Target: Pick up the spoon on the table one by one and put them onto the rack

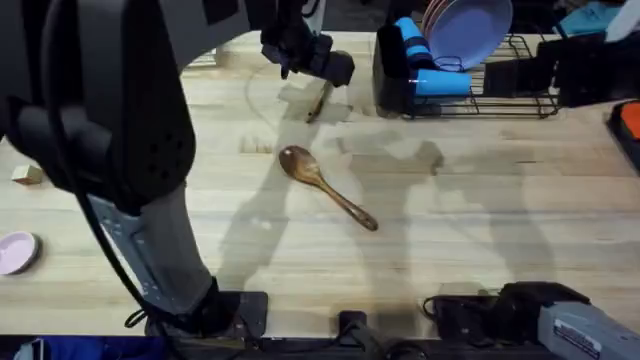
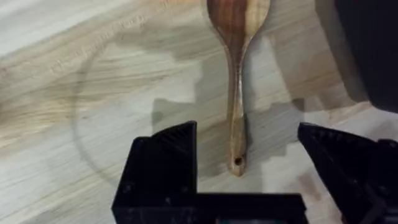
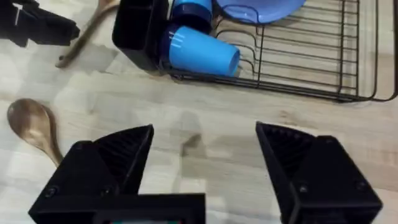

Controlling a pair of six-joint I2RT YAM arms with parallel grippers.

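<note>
A wooden spoon (image 2: 235,93) with a hole at its handle end lies on the table (image 1: 480,200), just left of the rack's black utensil holder (image 1: 393,70). My left gripper (image 2: 245,134) hovers over it, open, with the handle end between the fingers. From overhead, the left gripper (image 1: 315,70) covers most of this spoon (image 1: 318,100). A second wooden spoon (image 1: 325,185) lies alone mid-table, bowl toward the far left. My right gripper (image 3: 205,134) is open and holds nothing, facing the black wire rack (image 3: 323,68). The second spoon's bowl (image 3: 31,124) lies off to its side.
The rack (image 1: 500,100) holds blue cups (image 1: 440,80) and a purple plate (image 1: 470,25). A pink dish (image 1: 15,250) and a small wooden block (image 1: 28,175) sit at the table's left edge. An orange object (image 1: 630,120) sits at the right edge.
</note>
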